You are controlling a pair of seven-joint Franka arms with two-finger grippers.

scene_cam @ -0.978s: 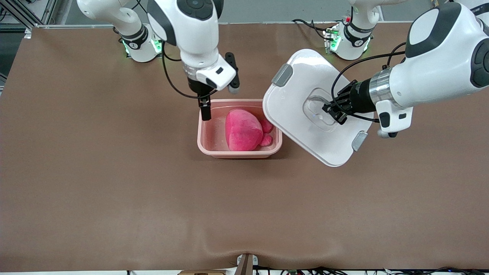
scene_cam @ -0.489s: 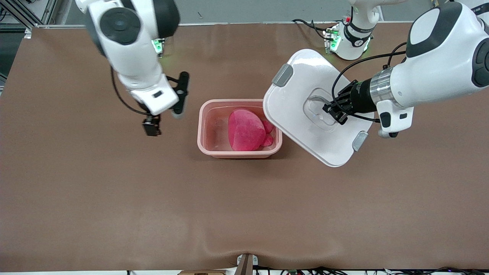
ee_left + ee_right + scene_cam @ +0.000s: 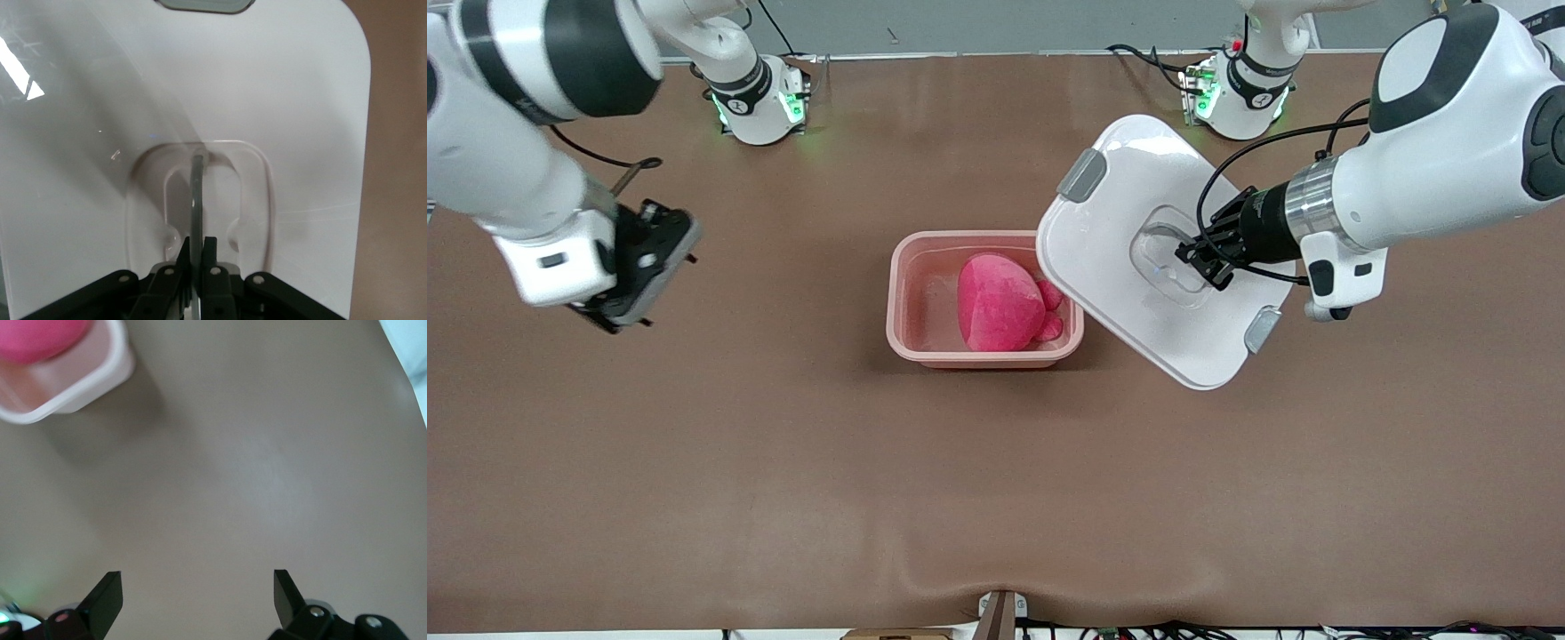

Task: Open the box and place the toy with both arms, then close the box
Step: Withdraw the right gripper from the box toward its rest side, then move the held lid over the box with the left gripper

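Note:
The open pink box [image 3: 925,351] stands mid-table with the hot-pink toy [image 3: 1000,302] lying inside it. My left gripper [image 3: 1199,258] is shut on the clear handle [image 3: 198,187] of the white lid [image 3: 1120,213], which it holds tilted in the air beside the box, one edge over the box's rim at the left arm's end. In the left wrist view the lid [image 3: 267,100] fills the frame and the left gripper [image 3: 197,250] pinches the thin handle. My right gripper [image 3: 645,262] hangs open and empty over bare table toward the right arm's end. The right wrist view shows the right gripper [image 3: 197,587], the box [image 3: 87,383] and the toy [image 3: 40,337].
Brown table cloth [image 3: 996,498] spreads wide around the box. The arms' green-lit bases [image 3: 760,107] stand along the edge farthest from the front camera. A small mount [image 3: 1000,613] sits at the edge nearest the front camera.
My right arm has swung away from above the box toward its own end of the table, gripper open and empty. The left arm has kept the lid almost still.

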